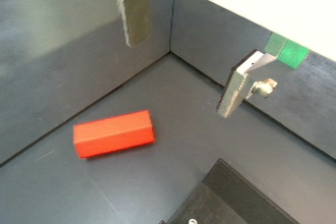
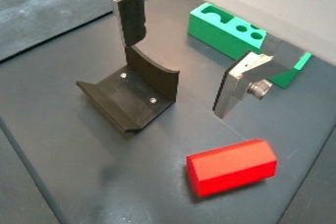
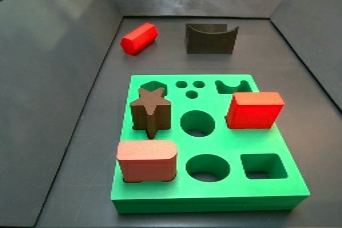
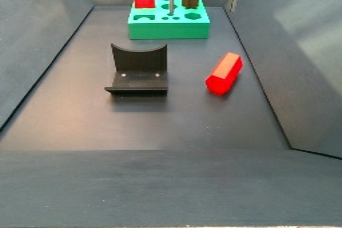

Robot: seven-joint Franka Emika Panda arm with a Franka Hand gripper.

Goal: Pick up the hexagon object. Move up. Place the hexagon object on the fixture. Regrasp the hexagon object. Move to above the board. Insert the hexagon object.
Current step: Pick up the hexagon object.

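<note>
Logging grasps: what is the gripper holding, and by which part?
Nothing. The gripper hangs open above the floor; the small red hexagonal bar lies untouched below.

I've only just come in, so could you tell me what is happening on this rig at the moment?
Nothing is held yet. The gripper hangs open above the dark floor, its fingers empty. The hexagon object, a red bar, lies on the floor beside the fixture, apart from it. The board sits further off, already carrying a star block, a red cube and a pink block. It looks like the pick-up hasn't started.
</note>
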